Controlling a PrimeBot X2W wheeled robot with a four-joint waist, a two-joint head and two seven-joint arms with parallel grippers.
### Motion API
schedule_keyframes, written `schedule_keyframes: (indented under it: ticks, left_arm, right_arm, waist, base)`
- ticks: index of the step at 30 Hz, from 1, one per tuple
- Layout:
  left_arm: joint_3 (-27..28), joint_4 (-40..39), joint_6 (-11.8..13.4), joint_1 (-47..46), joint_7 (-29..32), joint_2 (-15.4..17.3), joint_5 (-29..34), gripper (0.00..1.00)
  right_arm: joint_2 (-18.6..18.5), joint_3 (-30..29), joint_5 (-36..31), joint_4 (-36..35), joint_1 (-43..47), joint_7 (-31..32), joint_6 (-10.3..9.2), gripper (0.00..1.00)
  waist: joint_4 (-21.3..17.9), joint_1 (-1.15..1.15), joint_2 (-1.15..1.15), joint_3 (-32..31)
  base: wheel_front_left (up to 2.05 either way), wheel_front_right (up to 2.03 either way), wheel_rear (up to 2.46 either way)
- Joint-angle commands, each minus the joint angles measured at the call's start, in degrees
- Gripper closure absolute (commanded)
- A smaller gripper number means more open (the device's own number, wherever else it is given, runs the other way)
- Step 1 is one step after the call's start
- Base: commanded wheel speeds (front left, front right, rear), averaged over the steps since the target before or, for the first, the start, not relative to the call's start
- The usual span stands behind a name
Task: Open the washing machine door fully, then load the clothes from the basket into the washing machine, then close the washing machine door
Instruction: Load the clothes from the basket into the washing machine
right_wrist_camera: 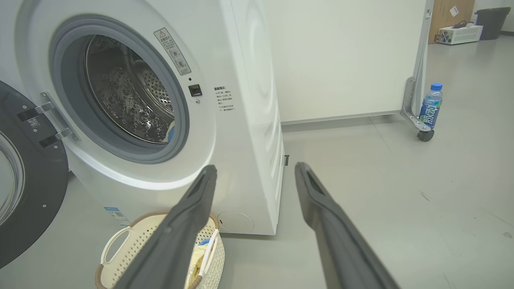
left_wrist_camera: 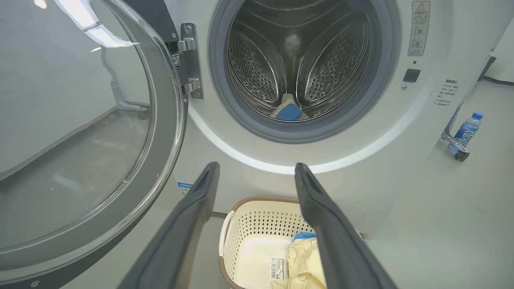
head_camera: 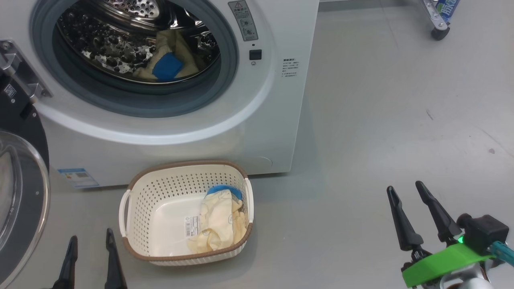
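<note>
Door: the washing machine door [head_camera: 35, 132] hangs swung wide on its metal hinge [head_camera: 18, 74], at 9 o'clock of the port. In the left wrist view its clear glass bowl bulges toward me.

Machine: the washing machine [head_camera: 168, 136] has its port uncovered, with the grey gasket [head_camera: 132, 100] and steel drum [head_camera: 104, 44] exposed. One cream-yellow garment [head_camera: 168, 60] with a blue patch lies at 6 o'clock on the drum floor.

Basket: the basket [head_camera: 160, 188] stands upright on the floor [head_camera: 361, 140], at 6 o'clock of the port, just beside the machine's front. The remaining clothes [head_camera: 219, 220] sit in a soft heap against its 3 o'clock wall, with blue trim at the heap's 12 o'clock end. The label sticker [head_camera: 192, 225] on the base shows at 9 o'clock of the heap.

Left tool [head_camera: 91, 235]: my fingers stand apart with nothing between them. It sits at 8 o'clock of the basket, near its handle and not touching.

Right tool [head_camera: 404, 186]: fingers apart, holding nothing, over the floor at 3 o'clock of the basket and well apart from it.

Surroundings: a water bottle [right_wrist_camera: 430, 106] stands upright beside a caster [right_wrist_camera: 425, 135], at 2 o'clock in the right wrist view.
</note>
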Motion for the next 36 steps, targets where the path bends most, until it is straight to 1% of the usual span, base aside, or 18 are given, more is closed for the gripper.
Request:
schedule_keyframes:
  ticks: [1, 11, 20, 27, 36]
  left_arm:
    - [2.03, -1.61, 0.24, -2.87, -0.79, 0.56, -0.05, 0.0]
    - [1.55, -1.35, 0.21, -3.89, -0.92, 0.42, -0.03, 0.0]
    - [0.55, -0.83, -0.01, -6.5, -1.06, -0.07, 0.33, 0.0]
    - [-0.1, -0.4, -0.33, -9.49, -1.14, -0.27, 0.7, 0.0]
    - [-0.82, 0.57, -0.95, -14.61, -1.26, -0.86, 1.09, 0.0]
  right_arm:
    - [-1.18, 0.53, -0.34, -2.05, -1.17, -0.55, -0.01, 0.0]
    - [-1.4, 0.52, -0.47, -2.43, -1.94, -0.55, -0.01, 0.0]
    - [-2.21, 0.79, -0.39, -2.92, -4.03, -0.55, -0.01, 0.0]
    - [-2.15, 0.84, -0.24, -3.33, -5.68, -0.55, -0.01, 0.0]
    - [-1.99, 0.81, -0.18, -4.07, -8.58, -0.55, -0.01, 0.0]
  waist:
    - [0.26, 0.0, 0.0, 0.33]
    - [1.17, 0.0, 0.0, 1.86]
    - [2.48, 0.0, 0.0, 5.11]
    - [3.22, 0.0, 0.0, 9.7]
    - [3.42, 0.0, 0.0, 17.64]
  base:
    - [0.0, 0.0, 0.0]
    - [0.0, 0.0, 0.0]
    - [0.0, 0.0, 0.0]
    - [0.0, 0.0, 0.0]
    - [0.0, 0.0, 0.0]
